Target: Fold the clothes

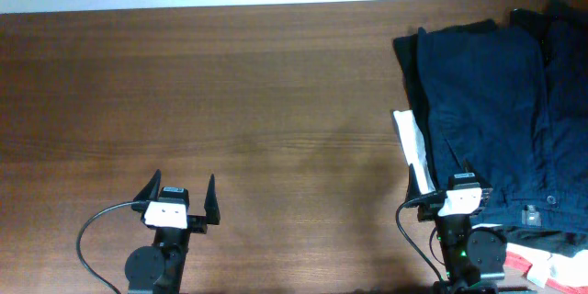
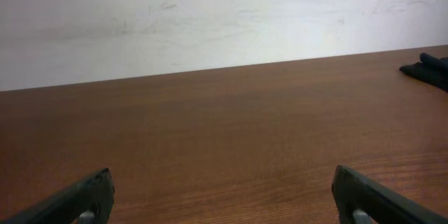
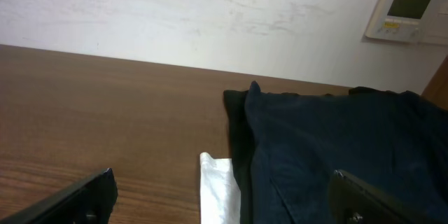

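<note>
Logging one moment. Left end effector (image 1: 184, 184): released, spread wide with nothing in it, over bare wood of the table (image 1: 230, 83) at the left part of the near edge. The left wrist view agrees: both fingers (image 2: 70, 199) stand far apart with only wood between them.

Right end effector (image 1: 462, 184): also released. The right wrist view shows its two fingers (image 3: 77, 199) wide apart and gripping nothing. It sits at the near edge toward the right corner, at the near-left border of the clothes. Whether a fingertip touches fabric: cannot tell.

Clothes: heaped at the right end of the table, running from the far edge almost to the near edge. The navy shorts (image 1: 487, 83) lie on top, opened out fairly flat, with seams visible and a button (image 1: 551, 199) and a small label (image 1: 531, 213) toward the near end. Black garments (image 1: 407, 55) show along the left border of the navy piece and at the far right corner.

White strip (image 1: 413, 152): on the wood at the left border of the pile, meeting the dark fabric. Touching or tucked under: cannot tell.

Red and white item (image 1: 542, 262): at the near right corner, partly cut off, kind unclear.

Beyond the far edge stands a pale wall (image 3: 175, 14) carrying a small panel with a screen (image 3: 409, 10).
</note>
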Tool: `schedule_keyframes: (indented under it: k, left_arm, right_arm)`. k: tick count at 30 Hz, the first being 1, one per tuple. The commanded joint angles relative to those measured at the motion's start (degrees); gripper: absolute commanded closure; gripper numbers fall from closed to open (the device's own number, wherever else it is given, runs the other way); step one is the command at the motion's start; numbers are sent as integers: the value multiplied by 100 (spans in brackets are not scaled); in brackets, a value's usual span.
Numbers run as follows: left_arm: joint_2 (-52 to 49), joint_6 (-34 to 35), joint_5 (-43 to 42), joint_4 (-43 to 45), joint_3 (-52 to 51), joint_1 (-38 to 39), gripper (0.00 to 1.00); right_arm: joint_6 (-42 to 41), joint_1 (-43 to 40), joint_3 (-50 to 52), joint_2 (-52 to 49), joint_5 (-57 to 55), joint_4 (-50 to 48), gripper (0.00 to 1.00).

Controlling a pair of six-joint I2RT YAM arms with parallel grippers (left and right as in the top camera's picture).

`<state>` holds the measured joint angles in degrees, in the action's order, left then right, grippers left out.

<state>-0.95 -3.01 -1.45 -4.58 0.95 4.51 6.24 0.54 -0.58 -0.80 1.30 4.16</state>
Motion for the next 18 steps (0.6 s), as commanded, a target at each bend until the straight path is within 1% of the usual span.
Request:
schedule_keyframes:
  k: [1,9,12,16,18]
  left_arm:
    - [66,-92,24,4,-42,22,1]
    - [44,-83,24,2,-20,22,1]
    - [-98,166,22,-24,129,22,1]
    - [-678,240,20,-234,608,22,1]
    - [-1071,240,20,-323,896,22,1]
  right_arm:
    - [-4,35,26,48,-52,37,1]
    - [-87,35,-15,44,-74,-4,1]
    - [-92,31,-186,37,-74,48,1]
    - [-92,31,-627,-234,-74,470,1]
    - [-92,31,-929,-560,-76,693,1]
